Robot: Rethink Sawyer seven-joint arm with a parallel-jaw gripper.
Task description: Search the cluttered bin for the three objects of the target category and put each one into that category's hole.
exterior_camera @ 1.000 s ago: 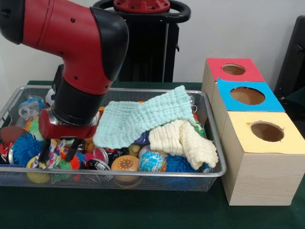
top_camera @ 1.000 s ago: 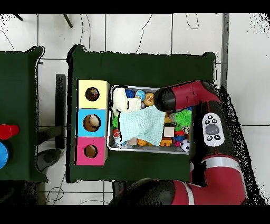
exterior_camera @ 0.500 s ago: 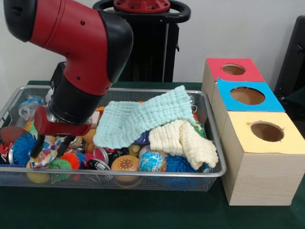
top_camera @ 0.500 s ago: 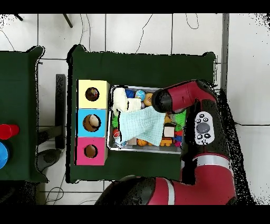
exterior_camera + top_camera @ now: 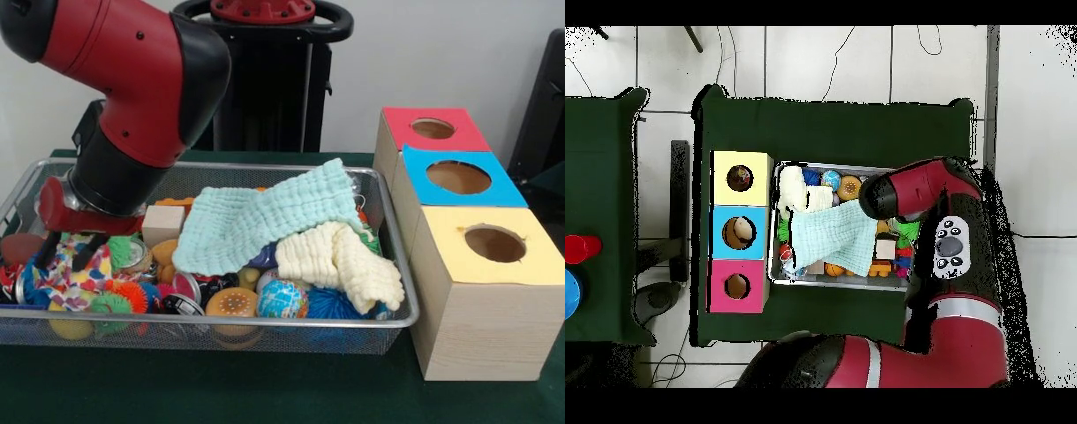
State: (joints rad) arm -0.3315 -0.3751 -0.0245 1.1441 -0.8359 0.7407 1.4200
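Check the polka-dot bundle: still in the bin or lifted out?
Still in: polka-dot cloth bundle sits among toys inside the wire mesh bin, under the claw.

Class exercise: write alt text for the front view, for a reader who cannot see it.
A red and black robot arm reaches into the left end of a wire mesh bin, its pincer at a polka-dot cloth bundle. Mint and cream cloths lie over the toys, and red, blue and yellow boxes with holes stand to the right.

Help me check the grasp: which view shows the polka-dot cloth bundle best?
The front view: the polka-dot bundle shows at the wire basket's left end, under the gripper. In the overhead view the red arm hides it.
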